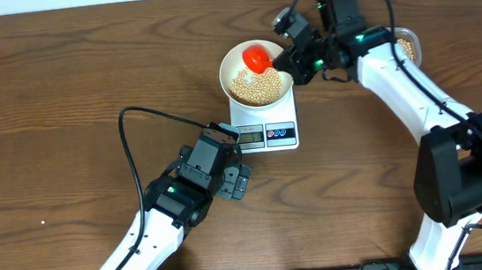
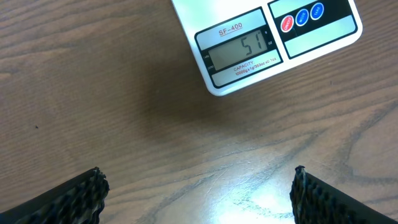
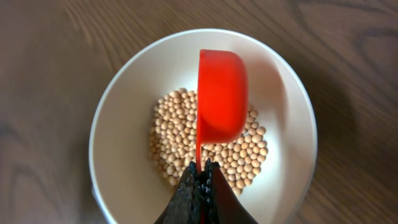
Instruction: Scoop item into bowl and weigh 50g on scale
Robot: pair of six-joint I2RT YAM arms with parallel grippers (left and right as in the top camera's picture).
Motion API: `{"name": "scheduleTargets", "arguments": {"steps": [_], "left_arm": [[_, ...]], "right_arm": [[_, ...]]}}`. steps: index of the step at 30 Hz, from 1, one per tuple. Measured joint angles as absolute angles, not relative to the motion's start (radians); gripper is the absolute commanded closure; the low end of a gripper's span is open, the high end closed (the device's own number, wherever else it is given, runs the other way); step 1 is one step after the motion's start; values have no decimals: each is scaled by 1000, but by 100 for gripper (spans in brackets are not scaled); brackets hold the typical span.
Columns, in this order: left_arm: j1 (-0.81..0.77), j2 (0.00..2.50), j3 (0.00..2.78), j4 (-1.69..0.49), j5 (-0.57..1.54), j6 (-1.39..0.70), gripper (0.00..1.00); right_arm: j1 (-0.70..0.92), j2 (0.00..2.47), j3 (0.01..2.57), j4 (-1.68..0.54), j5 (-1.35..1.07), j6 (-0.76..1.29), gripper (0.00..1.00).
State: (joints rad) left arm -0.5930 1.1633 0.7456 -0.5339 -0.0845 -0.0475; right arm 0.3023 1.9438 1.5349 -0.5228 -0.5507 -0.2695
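Left gripper (image 1: 238,181), lower centre, jaws spread wide and empty above the table (image 1: 45,127); scale (image 1: 266,133), centre, display reading 51; bowl (image 1: 228,70) on it, holding beans (image 1: 259,87); right gripper (image 3: 199,169), upper centre, clamped tight on the handle of a red scoop (image 3: 221,93) over the beans.

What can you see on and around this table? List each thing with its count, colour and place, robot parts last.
scale: one, white, mid-table, display reading 51
bowl: one, white, on the scale
beans: many, tan-yellow, in the bowl
scoop: one, red, over the beans
second container: one, holding tan beans, behind the right arm, mostly hidden
table: one, brown wood, under everything
left gripper: one, black, open, over bare table near the scale
right gripper: one, black, shut on the scoop's handle
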Motion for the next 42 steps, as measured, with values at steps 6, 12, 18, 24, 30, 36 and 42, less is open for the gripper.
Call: {"name": "scheduleTargets", "arguments": {"steps": [6,12,18,24,30,36,42], "left_arm": [[-593,1163,746,-534,-84,-47,4],[-593,1163,746,-534,-84,-47,4],[-593,1163,746,-534,-84,-47,4],[-593,1163,746,-534,-84,-47,4],[-593,1163,746,-534,-84,-47,4],[-593,1163,746,-534,-84,-47,4],[-593,1163,746,-534,-84,-47,4]], "right_arm": [[366,1944,1535,-523,-435,-289,99],[404,1944,1535,-527,-386,-300,99],[414,1944,1535,-540,-373,-300,99],[430,1953,1535,-574,-369,-300,99],[442,1961,1535,-583,-373,-303,99],[445,1961,1537,-625,-389,-303,99],[443,1961,1537,-632,-443,-300,99]]}}
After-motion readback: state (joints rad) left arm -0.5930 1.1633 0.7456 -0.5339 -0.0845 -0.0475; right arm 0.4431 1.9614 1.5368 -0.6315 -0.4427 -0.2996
